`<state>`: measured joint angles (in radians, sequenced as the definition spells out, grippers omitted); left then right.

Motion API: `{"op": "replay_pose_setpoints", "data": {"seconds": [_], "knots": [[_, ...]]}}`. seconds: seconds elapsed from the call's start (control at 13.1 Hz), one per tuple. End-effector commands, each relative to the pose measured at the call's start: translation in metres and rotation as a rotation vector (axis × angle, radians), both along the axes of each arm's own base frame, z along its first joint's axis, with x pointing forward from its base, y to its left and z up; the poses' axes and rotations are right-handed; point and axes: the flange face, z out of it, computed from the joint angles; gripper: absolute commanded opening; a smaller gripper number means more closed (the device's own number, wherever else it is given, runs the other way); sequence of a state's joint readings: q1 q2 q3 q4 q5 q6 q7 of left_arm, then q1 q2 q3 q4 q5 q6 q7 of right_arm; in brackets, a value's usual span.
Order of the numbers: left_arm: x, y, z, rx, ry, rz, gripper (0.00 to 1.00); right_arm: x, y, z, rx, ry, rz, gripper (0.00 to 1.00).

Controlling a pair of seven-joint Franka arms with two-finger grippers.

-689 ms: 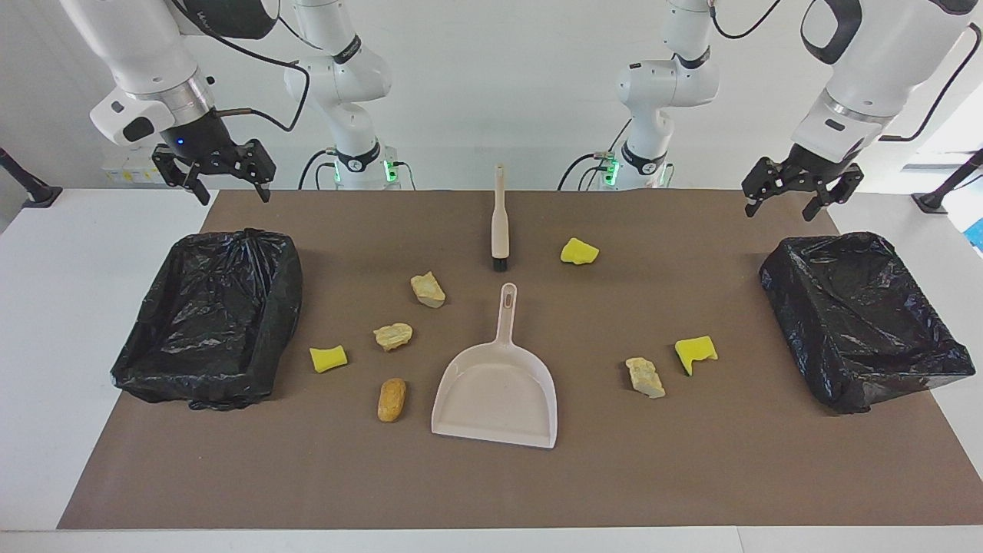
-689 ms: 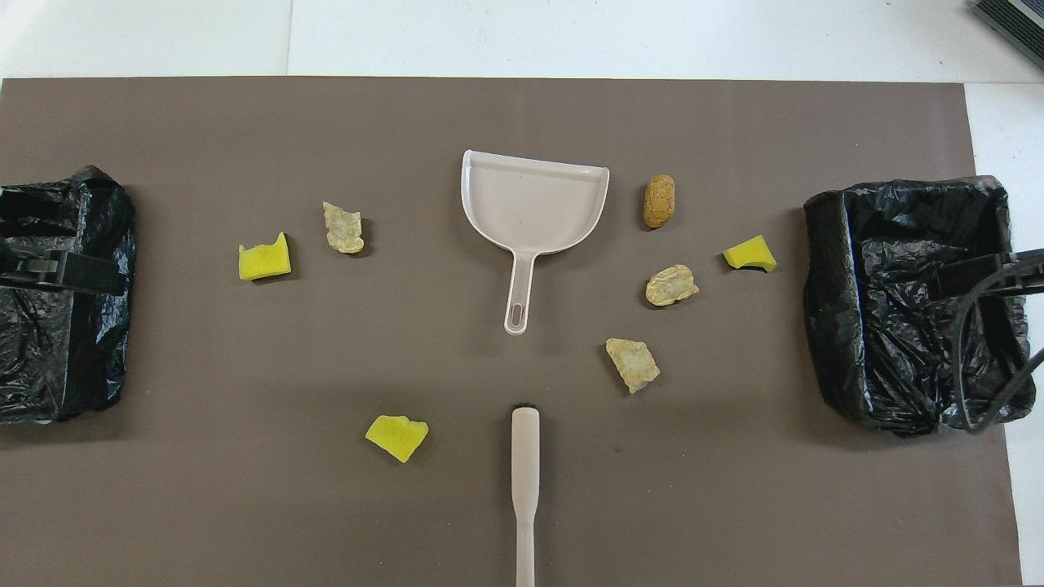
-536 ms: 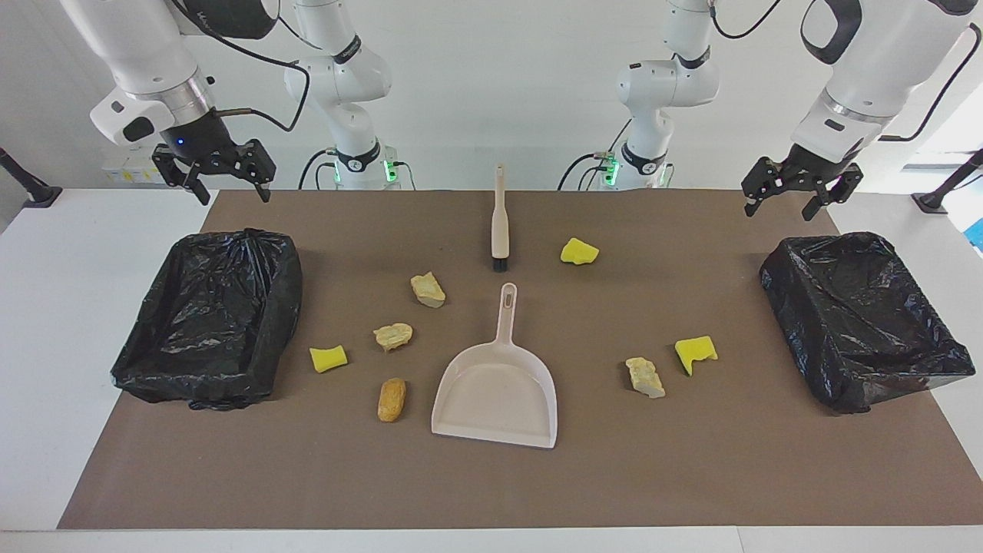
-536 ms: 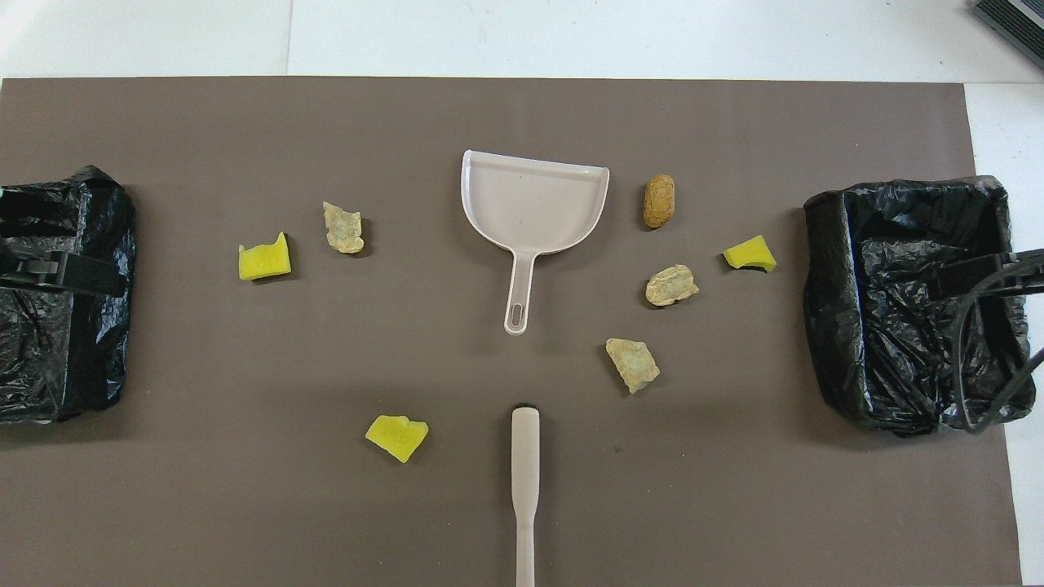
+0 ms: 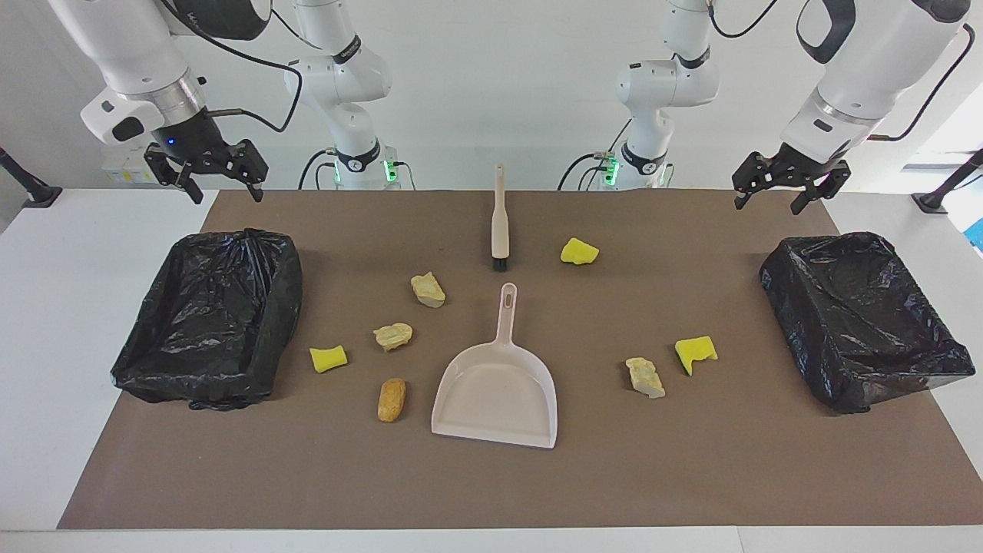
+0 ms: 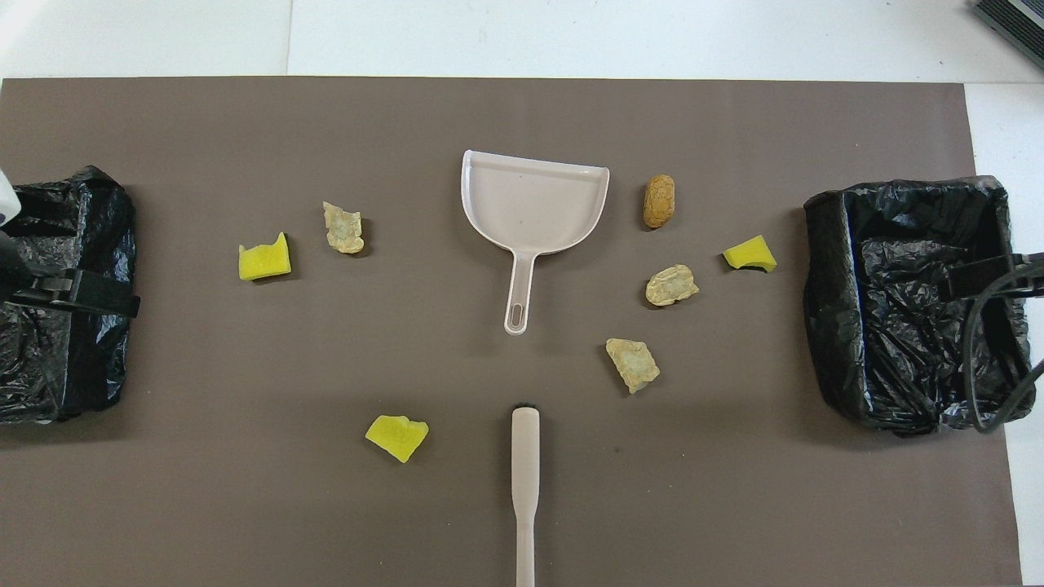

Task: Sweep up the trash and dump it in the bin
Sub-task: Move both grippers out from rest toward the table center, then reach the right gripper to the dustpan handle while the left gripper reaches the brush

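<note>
- Right gripper (image 5: 206,178): up in the air, fingers spread wide, holding nothing; black-lined bin (image 5: 211,316) sits below it.
- Left gripper (image 5: 781,187): same, wide and empty, above the other bin (image 5: 864,315).
- Facing view shows both grippers whole; overhead view gives only dark edges over the bins.
- Trash, 7 scraps on the mat (image 6: 245,505), well apart from both grippers, e.g. yellow sponge (image 6: 264,258), orange lump (image 6: 659,200).
- Dustpan (image 6: 534,204) and brush (image 6: 524,489) lie mid-mat between the grippers, untouched.

Left gripper (image 5: 781,191), right gripper (image 5: 206,177) both shifted slightly, no higher.
</note>
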<state>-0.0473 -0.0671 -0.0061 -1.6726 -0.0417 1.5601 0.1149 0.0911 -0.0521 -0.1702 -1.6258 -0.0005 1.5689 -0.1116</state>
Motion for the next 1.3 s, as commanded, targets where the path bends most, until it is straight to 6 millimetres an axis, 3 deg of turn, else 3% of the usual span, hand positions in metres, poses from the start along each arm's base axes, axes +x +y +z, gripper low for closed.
{"op": "replay_pose_setpoints", "data": {"seconds": [0.0, 0.15, 0.23, 0.31, 0.46, 0.77, 0.99, 1.22], "knots": [[-0.013, -0.009, -0.005, -0.023, 0.017, -0.016, 1.0, 0.001, 0.014, -0.021, -0.016, 0.024, -0.028, 1.0], [-0.021, -0.033, -0.009, -0.033, 0.019, -0.058, 1.0, 0.017, 0.026, -0.038, -0.009, 0.045, -0.103, 1.0], [-0.022, -0.042, -0.014, -0.038, 0.018, -0.069, 1.0, 0.027, 0.044, -0.04, -0.015, 0.04, -0.123, 1.0], [-0.024, -0.057, -0.02, -0.042, 0.007, -0.093, 1.0, 0.037, 0.055, -0.058, -0.025, 0.066, -0.138, 1.0], [-0.025, -0.086, -0.033, -0.044, -0.025, -0.091, 1.0, 0.055, 0.066, -0.076, -0.01, 0.029, -0.136, 1.0], [-0.045, -0.166, -0.071, -0.049, -0.05, -0.061, 1.0, 0.095, 0.123, -0.139, 0.002, 0.034, -0.204, 1.0], [-0.075, -0.232, -0.087, -0.051, -0.043, -0.052, 1.0, 0.11, 0.169, -0.176, 0.024, 0.02, -0.26, 1.0], [-0.122, -0.289, -0.116, -0.022, 0.007, -0.088, 1.0, 0.131, 0.218, -0.2, 0.03, 0.076, -0.331, 1.0]]}}
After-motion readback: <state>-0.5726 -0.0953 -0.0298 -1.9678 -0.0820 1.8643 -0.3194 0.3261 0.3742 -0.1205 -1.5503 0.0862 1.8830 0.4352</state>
